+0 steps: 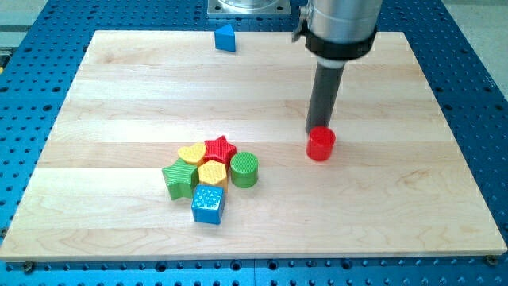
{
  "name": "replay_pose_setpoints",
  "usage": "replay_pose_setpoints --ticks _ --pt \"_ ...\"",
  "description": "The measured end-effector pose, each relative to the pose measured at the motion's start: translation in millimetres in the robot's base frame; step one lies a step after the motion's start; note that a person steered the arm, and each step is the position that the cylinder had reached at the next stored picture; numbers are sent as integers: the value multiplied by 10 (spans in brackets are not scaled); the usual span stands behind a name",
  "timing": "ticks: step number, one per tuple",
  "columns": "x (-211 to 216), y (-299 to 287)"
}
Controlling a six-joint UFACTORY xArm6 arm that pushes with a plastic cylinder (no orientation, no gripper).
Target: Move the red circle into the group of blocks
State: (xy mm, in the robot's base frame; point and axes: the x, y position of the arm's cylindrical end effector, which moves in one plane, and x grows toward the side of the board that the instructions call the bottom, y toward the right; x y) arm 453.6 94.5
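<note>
A: No fingers here to open or close, so there is no grip to report. You've only got my tip, the lower end of the dark rod, and it sits right at the upper-left edge of the small red plastic circle, touching or nearly so.

B: So you're at the contact stage, with the push itself not yet done?

A: I'd say so. The red circle stands alone on the pale wooden board, well apart from the cluster at the view's left: the red star block, yellow rounded block, yellow hexagon block, green star-like block, green cylinder and blue cube.

B: And the next move?

A: You'd want the tip around on the circle's right side, then push left and slightly down toward the green cylinder.

B: How does the circle look?

A: Upright, glossy, a short round puck. It'll likely slide easily.
</note>
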Motion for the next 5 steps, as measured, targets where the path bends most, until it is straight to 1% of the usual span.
replay_pose_setpoints --ticks 1,2,3,4,5 --pt "264 121" --pt "10 332" --pt "185 305" --pt "703 61" --pt "723 436"
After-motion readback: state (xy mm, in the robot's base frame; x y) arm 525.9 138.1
